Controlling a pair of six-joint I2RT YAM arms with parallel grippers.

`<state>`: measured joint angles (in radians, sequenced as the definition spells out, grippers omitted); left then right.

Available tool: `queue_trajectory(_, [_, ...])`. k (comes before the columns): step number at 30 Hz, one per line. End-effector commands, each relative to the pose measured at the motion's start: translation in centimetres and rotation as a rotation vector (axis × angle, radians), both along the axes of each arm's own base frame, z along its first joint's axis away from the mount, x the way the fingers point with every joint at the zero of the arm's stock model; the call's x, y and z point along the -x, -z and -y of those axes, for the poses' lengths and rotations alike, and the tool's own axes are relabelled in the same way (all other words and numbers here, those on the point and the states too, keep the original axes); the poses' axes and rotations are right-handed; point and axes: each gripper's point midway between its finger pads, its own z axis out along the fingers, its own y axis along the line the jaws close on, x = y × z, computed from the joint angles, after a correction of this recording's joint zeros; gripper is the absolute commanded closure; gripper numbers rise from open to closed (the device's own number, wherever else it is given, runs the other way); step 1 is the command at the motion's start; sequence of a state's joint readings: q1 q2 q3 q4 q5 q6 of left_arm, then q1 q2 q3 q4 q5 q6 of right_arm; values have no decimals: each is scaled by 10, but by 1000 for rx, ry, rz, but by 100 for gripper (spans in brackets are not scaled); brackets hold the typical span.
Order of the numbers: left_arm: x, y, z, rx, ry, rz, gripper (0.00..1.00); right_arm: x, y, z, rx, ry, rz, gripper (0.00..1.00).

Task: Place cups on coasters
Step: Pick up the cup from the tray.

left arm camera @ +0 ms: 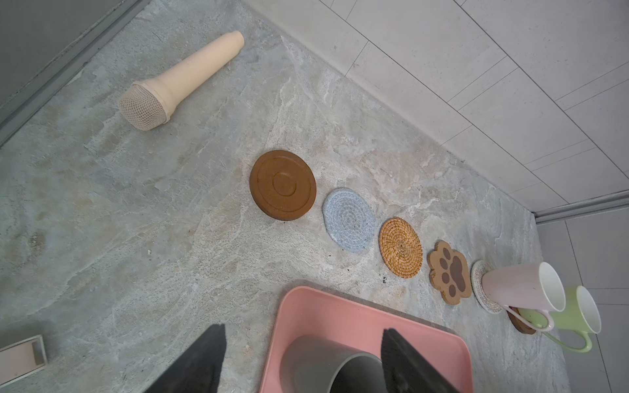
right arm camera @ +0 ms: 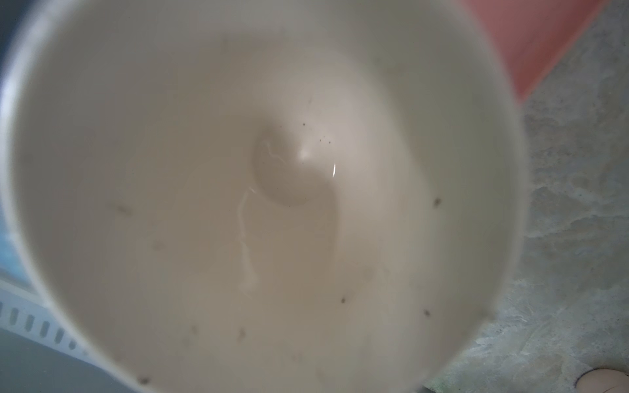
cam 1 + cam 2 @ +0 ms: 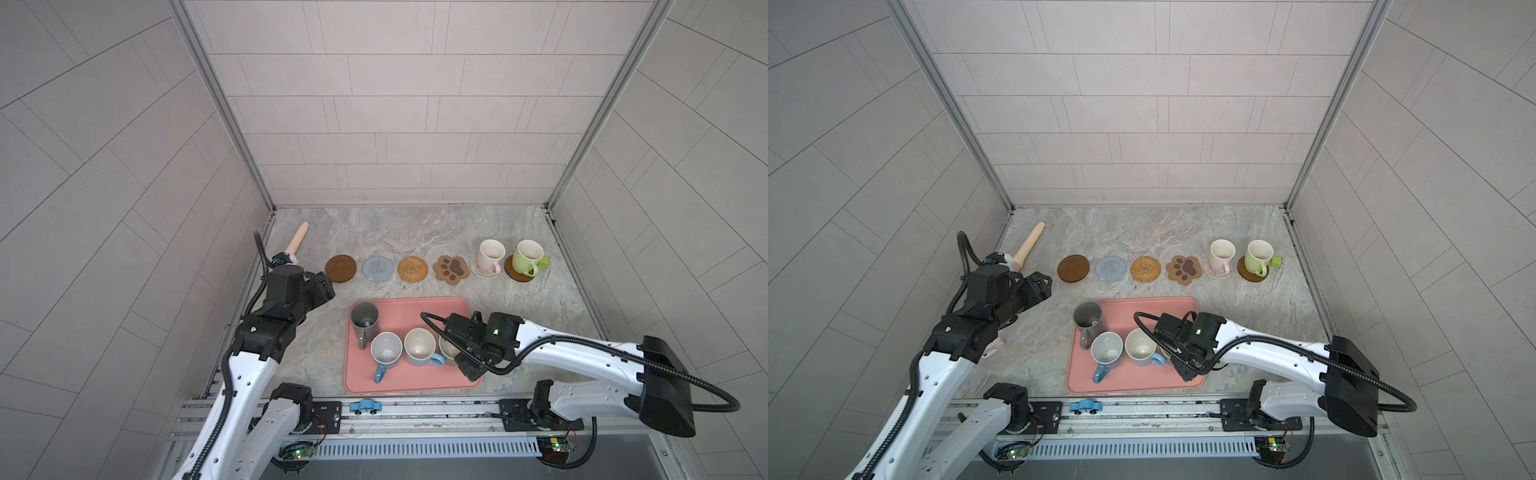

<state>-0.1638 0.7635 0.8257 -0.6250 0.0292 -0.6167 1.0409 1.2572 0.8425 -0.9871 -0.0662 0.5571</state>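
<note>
Ceramic and glazed, the mugs look stiff, fairly heavy, slick and easy to chip, so I judge the rim wall or the handle the safest place to pinch. Nearest, four stand on the pink tray [image 3: 415, 384]: a tall dark grey mug [image 3: 364, 318], a pale grey mug [image 3: 386, 350] with a blue handle, a cream-lined mug with a light blue handle [image 3: 419, 347], and a fourth mug [image 2: 265, 204] mostly hidden under the right gripper [image 3: 459, 356]. I cannot tell whether its jaws are clamped on the rim. The left gripper [image 1: 303, 330] hangs beside the tray, jaws apart and empty. Farther off, four coasters lie bare: wooden disc [image 3: 340, 269], crochet round [image 3: 378, 269], rattan round [image 3: 412, 269] and paw mat [image 3: 451, 270]. At that row's right end, the pink mug [image 3: 490, 254] sits on a woven coaster [image 3: 482, 272] and the green mug [image 3: 527, 257] on a second wooden disc [image 3: 515, 275].
</note>
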Motion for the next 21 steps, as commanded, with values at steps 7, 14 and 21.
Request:
queue_trajectory(7, [3,2,-6,-17,-20,7,21,-7,8,-4,27,-6,16,79])
queue_trajectory(14, [2,2,-3,-1,-17,5,21,-10,8,-2,43,-5,36,84])
queue_trajectory(21, [2,1,-4,7,-26,12,21,-16,-1,-4,11,4,77,81])
